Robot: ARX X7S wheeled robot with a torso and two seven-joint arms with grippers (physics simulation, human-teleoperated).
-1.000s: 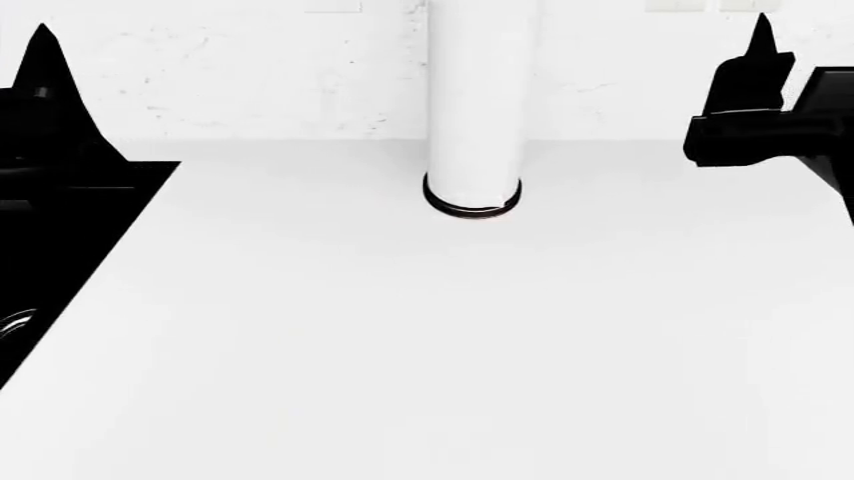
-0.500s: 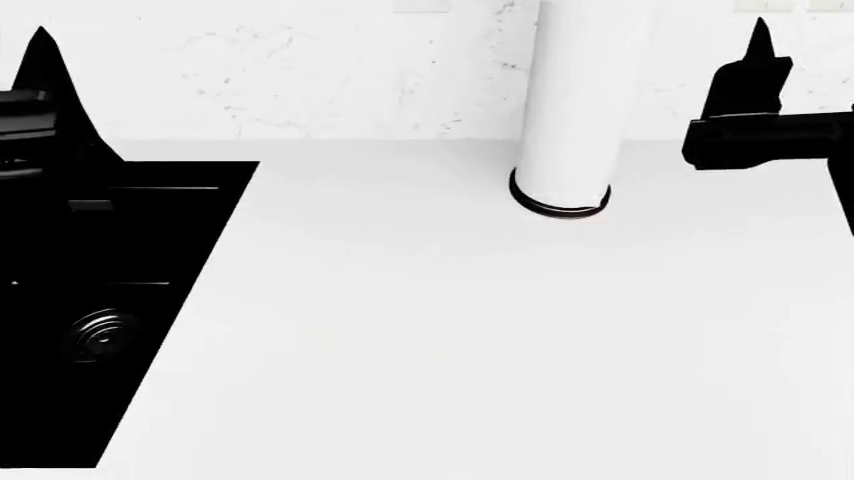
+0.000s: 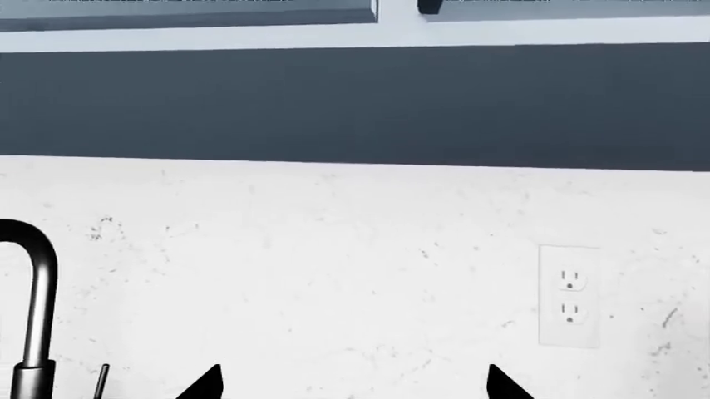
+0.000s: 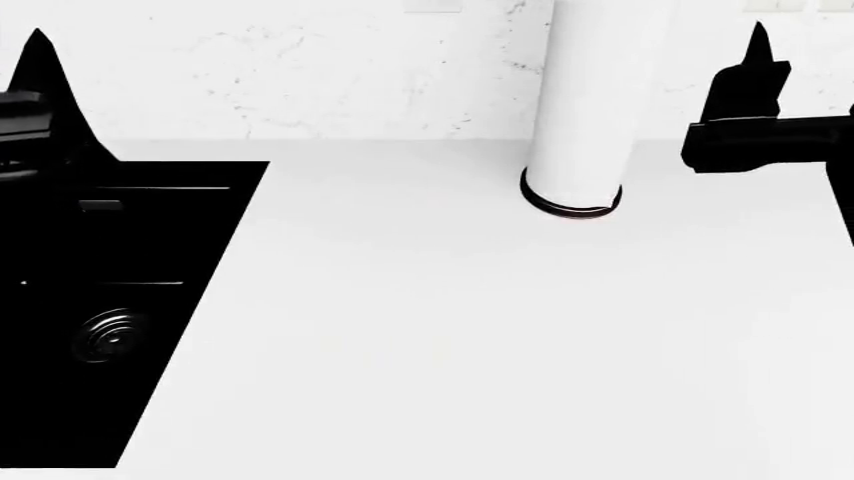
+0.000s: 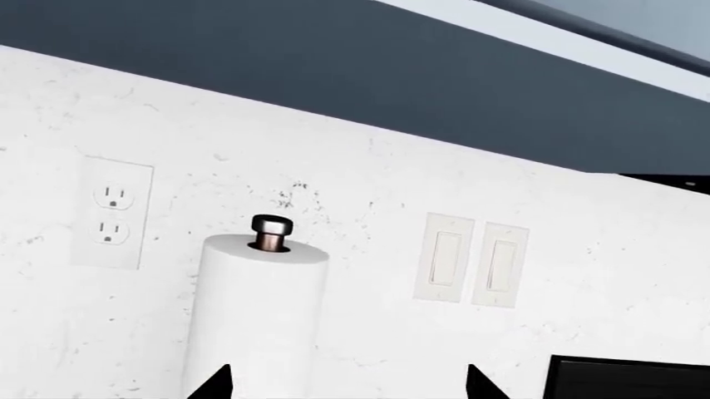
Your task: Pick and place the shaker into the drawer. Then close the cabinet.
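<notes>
Shaker and drawer are nowhere in my views. My left gripper [image 3: 349, 384] and right gripper [image 5: 347, 384] both hang with fingertips apart, holding nothing. Centre-right in the head view stands a paper towel roll [image 4: 587, 100] on the white counter [image 4: 467, 340]; the black sink [image 4: 107, 310] sits lower left.

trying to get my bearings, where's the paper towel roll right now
In the head view the paper towel roll stands upright on the white counter against the back wall, right of the black sink.
</notes>
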